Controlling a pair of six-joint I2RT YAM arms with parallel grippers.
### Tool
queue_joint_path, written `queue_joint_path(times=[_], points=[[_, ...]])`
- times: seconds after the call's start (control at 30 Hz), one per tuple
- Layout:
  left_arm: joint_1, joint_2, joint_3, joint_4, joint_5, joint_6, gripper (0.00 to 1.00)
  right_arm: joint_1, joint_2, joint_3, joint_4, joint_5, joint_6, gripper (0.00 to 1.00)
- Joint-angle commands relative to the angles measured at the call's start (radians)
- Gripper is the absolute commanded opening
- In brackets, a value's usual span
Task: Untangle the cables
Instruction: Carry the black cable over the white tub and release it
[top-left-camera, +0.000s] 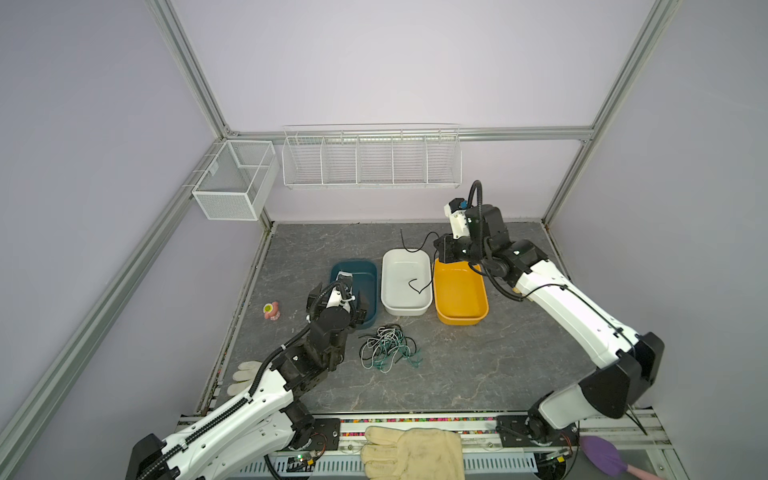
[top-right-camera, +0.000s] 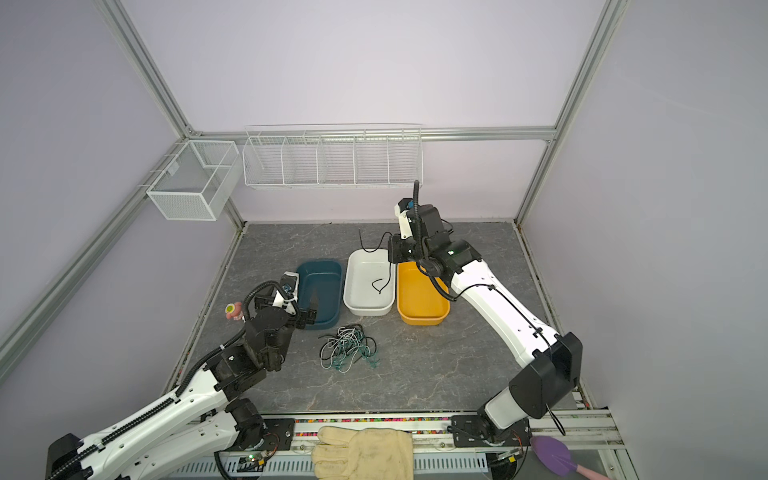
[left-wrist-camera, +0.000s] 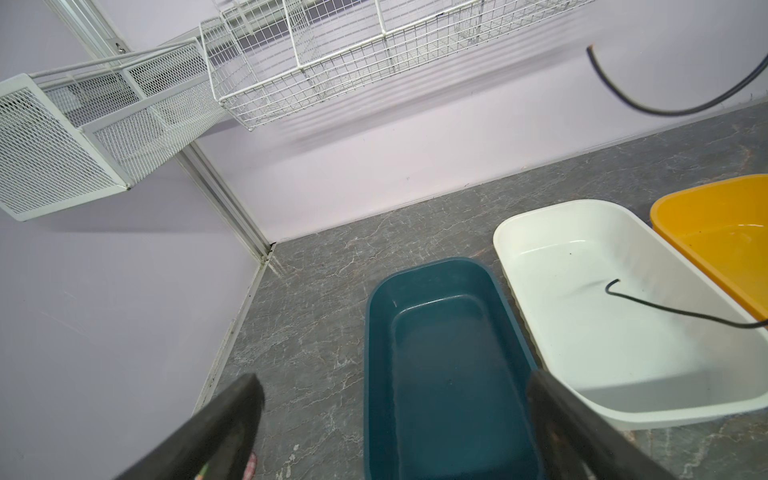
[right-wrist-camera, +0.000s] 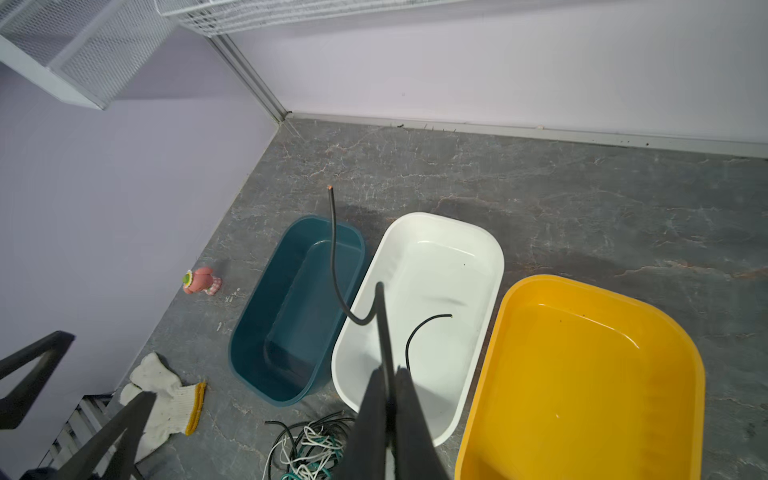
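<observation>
Right gripper is seen clamped tight on one black cable, gripped partway along its length so that both ends hang free; it is held above the far end of the white bin. One free end is curled down inside that bin, though whether it touches the floor cannot be told; the other end is bowed out and up, its tip pointed towards the rear wall and hung over the teal bin in the right wrist view. The cable's long axis is judged to run roughly along the length of the bin, from far to near.

The tangle of cables, white, teal-green and black, is left on the table just in front of the bins. The yellow bin is seen empty beside the white one. The left gripper is spread wide with nothing in it, above the near end of the teal bin.

The stiff upturned end is the likely trouble; if the cable is let go here, that end could spring over the rim onto the table or into the neighbouring bin.
</observation>
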Motion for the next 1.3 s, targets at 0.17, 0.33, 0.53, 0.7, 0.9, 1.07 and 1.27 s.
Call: queue_joint_path(times=[0.17,0.33,0.53,0.7,0.9,1.07,1.27], points=[[-0.002,-0.018,0.0,0.019,-0.003,0.014,0.99,0.042,0.168,-0.001,0.069,0.059,0.03,0.07],[-0.002,-0.034,-0.013,0.028,0.011,0.017,0.99,0.043,0.291,0.033,0.051,0.074,0.045,0.06],[-0.002,-0.023,-0.014,0.03,0.032,0.017,0.99,0.051,0.4,0.067,0.025,0.096,0.06,0.07],[-0.002,-0.01,-0.011,0.024,0.041,0.014,0.99,0.058,0.468,0.106,-0.019,0.132,0.065,0.07],[-0.002,-0.014,-0.016,0.028,0.045,0.014,0.99,0.081,0.501,0.135,-0.058,0.166,0.062,0.07],[-0.002,-0.011,-0.016,0.027,0.051,0.015,0.99,0.095,0.518,0.176,-0.108,0.178,0.045,0.09],[-0.002,-0.011,-0.017,0.025,0.054,0.016,0.99,0.104,0.523,0.207,-0.162,0.182,0.036,0.16]])
